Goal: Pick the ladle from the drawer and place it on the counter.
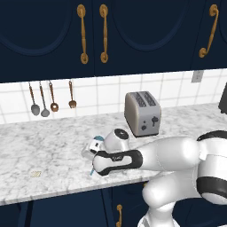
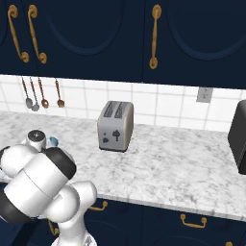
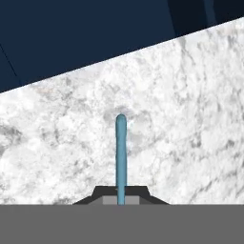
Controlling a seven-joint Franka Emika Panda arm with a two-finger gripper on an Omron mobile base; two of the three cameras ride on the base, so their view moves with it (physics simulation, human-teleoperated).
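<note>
My gripper (image 3: 121,196) is shut on the slim light-blue ladle (image 3: 121,152), whose thin handle sticks straight out from between the fingertips. The hand (image 1: 91,152) hovers low over the marbled counter (image 1: 44,150) near its front edge, left of the toaster. Bits of the blue ladle (image 1: 98,138) peek out beside the wrist, and a blue tip (image 2: 53,141) shows behind the arm's white joints. The ladle's bowl is hidden. The drawer is visible below the counter edge.
A silver toaster (image 1: 142,113) stands at the back of the counter (image 2: 168,163), right of the hand. Spoons and a fork (image 1: 44,101) hang on the tiled wall. A black appliance (image 2: 238,139) sits far right. A small tan tag (image 1: 36,174) lies front left.
</note>
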